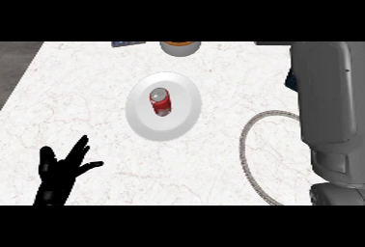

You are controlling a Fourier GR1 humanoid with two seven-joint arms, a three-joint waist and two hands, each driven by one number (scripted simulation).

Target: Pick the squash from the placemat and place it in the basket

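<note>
at the lower left the left hand point(63, 169) rested open on the counter point(85, 87), fingers spread and upward, holding nothing. in the middle a red can point(161, 102) lay on a white plate point(143, 120), and a round grey rim, likely the placemat point(246, 144), showed just right of it. at the far right the right forearm point(324, 106) filled the view and hid its hand, so i could not tell that hand's state; the squash was hidden too, so its look was unknown, and any lift should probably rise straight before crossing to the basket.

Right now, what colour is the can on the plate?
Red with a silver top, seen in the head view: can, white plate.
</note>
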